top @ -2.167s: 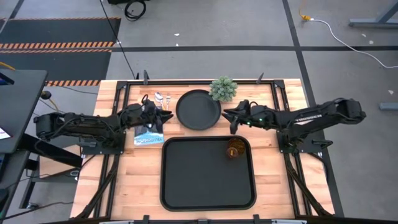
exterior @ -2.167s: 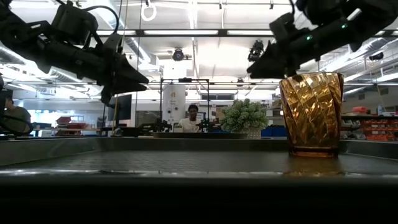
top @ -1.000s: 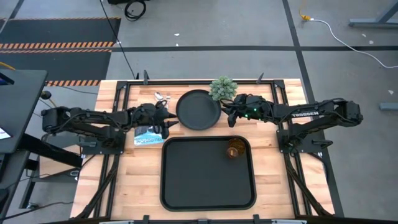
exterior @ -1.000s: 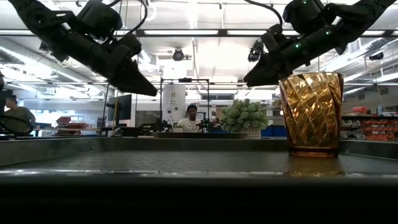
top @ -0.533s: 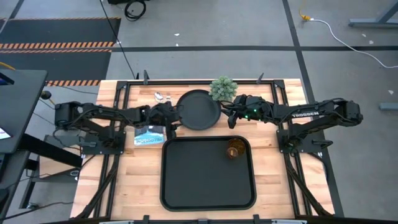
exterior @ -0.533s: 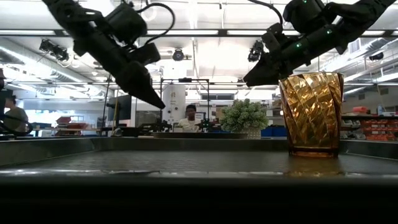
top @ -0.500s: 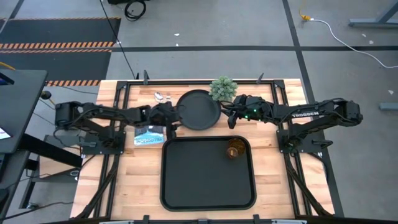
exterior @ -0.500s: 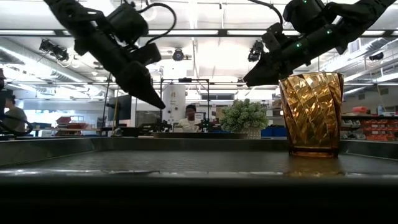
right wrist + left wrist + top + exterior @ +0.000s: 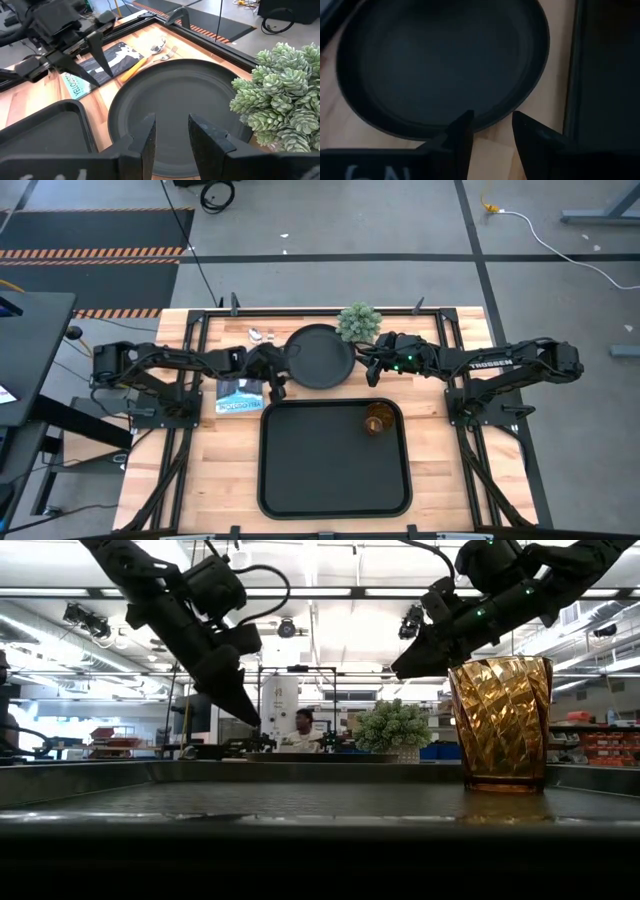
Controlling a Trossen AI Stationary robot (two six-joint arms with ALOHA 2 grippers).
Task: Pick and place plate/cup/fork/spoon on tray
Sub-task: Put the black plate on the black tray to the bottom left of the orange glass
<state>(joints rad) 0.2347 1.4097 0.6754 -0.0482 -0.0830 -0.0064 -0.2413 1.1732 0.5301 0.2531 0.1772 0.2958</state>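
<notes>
Centrally, near the bench's far edge, sits the plate (image 9: 319, 357): round, matte black, with a raised rim, bare inside. The left gripper (image 9: 491, 131) hovers at the plate's rim on the side nearest the bench's left edge, jaws apart with the rim just ahead of them. The right gripper (image 9: 171, 131) hovers at the opposite rim, jaws also apart, beside the potted plant (image 9: 359, 322). The tray (image 9: 334, 457), large, black and rectangular with rounded corners, lies at the bench's near edge, the amber faceted cup (image 9: 377, 421) standing upright in its far right corner. The orange-handled fork (image 9: 167, 53) and spoon (image 9: 134, 66) lie together to the left of the plate, toward the far left corner.
</notes>
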